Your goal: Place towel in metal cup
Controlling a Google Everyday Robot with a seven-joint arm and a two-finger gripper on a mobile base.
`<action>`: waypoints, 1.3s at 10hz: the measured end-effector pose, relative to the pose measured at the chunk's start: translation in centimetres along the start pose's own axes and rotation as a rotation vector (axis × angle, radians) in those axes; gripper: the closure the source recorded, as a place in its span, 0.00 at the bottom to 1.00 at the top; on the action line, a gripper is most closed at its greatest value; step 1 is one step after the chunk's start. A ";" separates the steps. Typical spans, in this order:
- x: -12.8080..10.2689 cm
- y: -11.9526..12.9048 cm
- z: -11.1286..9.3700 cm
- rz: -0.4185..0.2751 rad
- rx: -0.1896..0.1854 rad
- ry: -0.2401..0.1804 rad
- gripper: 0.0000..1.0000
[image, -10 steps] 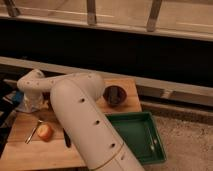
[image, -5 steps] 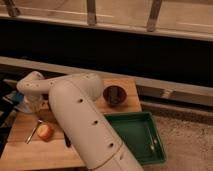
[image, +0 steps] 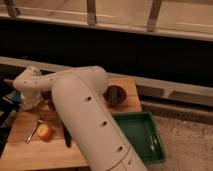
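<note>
My white arm point(image: 80, 105) reaches across the wooden table point(image: 30, 150) to its far left corner. The gripper point(image: 26, 102) hangs down from the wrist there, low over the table's left edge, mostly hidden by the wrist. A pale bluish thing point(image: 10, 97) lies right beside it at the left edge; I cannot tell if it is the towel. A dark round object point(image: 48, 101) sits just right of the wrist, half hidden by the arm; it may be the metal cup.
A dark bowl point(image: 116, 95) stands at the table's back right. An orange fruit point(image: 45, 131), a metal utensil point(image: 33, 132) and a black-handled knife point(image: 66, 136) lie at the front. A green tray point(image: 142, 135) sits right of the table. A dark wall runs behind.
The arm's wrist has risen slightly. Nothing else has visibly moved.
</note>
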 end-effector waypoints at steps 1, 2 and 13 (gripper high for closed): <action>-0.5 0.4 -1.5 -0.011 -0.010 -0.027 1.00; -1.0 0.7 -3.3 -0.024 -0.029 -0.050 1.00; 8.6 -11.5 -19.4 0.055 -0.113 0.205 1.00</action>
